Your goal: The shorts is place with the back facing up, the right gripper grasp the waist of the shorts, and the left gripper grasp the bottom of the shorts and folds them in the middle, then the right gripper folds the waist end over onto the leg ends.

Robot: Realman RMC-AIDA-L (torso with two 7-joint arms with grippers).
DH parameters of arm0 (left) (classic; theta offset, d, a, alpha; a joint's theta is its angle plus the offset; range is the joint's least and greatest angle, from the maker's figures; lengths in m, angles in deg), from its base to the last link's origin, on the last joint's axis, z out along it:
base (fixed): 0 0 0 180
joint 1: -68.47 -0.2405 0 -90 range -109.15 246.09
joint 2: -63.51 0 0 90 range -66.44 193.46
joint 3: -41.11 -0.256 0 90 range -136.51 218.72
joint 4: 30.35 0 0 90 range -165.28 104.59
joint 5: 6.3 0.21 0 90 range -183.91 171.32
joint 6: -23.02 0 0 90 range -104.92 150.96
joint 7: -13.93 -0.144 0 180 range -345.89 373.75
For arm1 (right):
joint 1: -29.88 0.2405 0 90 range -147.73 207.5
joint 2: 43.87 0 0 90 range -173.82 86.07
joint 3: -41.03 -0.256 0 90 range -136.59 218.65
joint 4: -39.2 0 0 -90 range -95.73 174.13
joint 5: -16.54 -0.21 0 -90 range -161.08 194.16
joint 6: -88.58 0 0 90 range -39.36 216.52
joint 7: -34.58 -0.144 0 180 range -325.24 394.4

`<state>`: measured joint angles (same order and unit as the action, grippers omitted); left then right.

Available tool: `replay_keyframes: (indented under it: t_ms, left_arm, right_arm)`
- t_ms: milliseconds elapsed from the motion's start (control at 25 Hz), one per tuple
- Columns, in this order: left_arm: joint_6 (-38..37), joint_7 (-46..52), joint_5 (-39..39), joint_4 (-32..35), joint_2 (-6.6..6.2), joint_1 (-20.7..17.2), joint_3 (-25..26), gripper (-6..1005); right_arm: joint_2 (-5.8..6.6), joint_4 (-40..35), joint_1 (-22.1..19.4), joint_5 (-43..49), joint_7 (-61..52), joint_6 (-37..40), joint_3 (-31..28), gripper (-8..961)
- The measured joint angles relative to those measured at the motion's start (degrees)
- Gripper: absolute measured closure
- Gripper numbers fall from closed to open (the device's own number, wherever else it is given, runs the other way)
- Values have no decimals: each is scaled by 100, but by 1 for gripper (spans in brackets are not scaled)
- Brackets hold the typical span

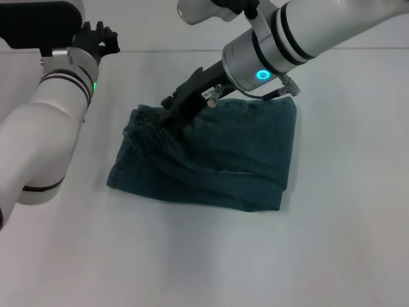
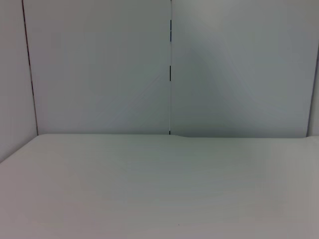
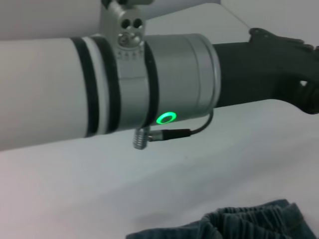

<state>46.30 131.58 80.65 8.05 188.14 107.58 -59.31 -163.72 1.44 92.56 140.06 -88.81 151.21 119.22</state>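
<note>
The shorts (image 1: 223, 157) lie folded in half lengthwise on the white table, blue denim with a seam line across them. The puckered waist of the shorts (image 1: 139, 131) is at the left end and shows in the right wrist view as gathered denim (image 3: 249, 224). The bottom of the shorts, the leg ends (image 1: 289, 150), lies flat at the right end. My right gripper (image 1: 169, 115) reaches down from the upper right and is opening above the far corner of the waist. My left gripper (image 1: 97, 37) is raised at the back left, away from the shorts; it also shows as a black gripper (image 3: 281, 67).
White table (image 1: 204, 262) all round the shorts, with a pale wall (image 2: 99, 64) behind its far edge. The left arm's silver wrist with a green light (image 3: 167, 118) hangs above the table beyond the waist.
</note>
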Motion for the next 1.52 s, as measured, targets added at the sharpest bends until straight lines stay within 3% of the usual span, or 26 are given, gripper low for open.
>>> replay_keyframes:
  t_ms: [200, 480, 800, 880, 1000, 1240, 1360, 1400, 1480, 1520]
  left_arm:
    - [1, 3, -6, 19, -1, 0, -43, 815]
    - [-311, 2, 11, 120, 0, -57, 4, 787]
    - [-1520, -84, 36, 621, 0, -483, 148, 681]
    - [-1520, -84, 36, 621, 0, -483, 148, 616]
    - [-3428, -294, 43, 1144, 0, -1063, 943, 520]
    - [-5721, -801, 27, 1586, -13, -1763, 1821, 333]
    - [-7186, -1147, 15, 1609, -17, -1994, 2546, 217]
    - [-7186, -1147, 15, 1609, -17, -1994, 2546, 174]
    - [-9015, -1535, 43, 1214, -64, -2035, 3659, 88]
    - [-9419, -1662, 44, 1076, -75, -2050, 3919, 85]
  right_arm:
    - [-21, -435, -454, -71, 55, -35, 4, 448]
    - [2, -1460, -1860, -1217, 482, 52, 27, 127]
    - [39, -1642, -3330, -2736, 1926, 240, -545, 46]
    - [38, -1568, -3624, -2958, 2293, 394, -807, 25]
    - [33, -1471, -4039, -3269, 2755, 686, -1273, 15]
    - [117, -1135, -4512, -3335, 3277, 1568, -2419, 16]
    - [305, -945, -4649, -3234, 3409, 2093, -2742, 16]
    - [391, -873, -4669, -3161, 3426, 2296, -2816, 16]
    - [559, -736, -4680, -2965, 3475, 2706, -2945, 17]
    - [601, -714, -4681, -2887, 3504, 2844, -2971, 17]
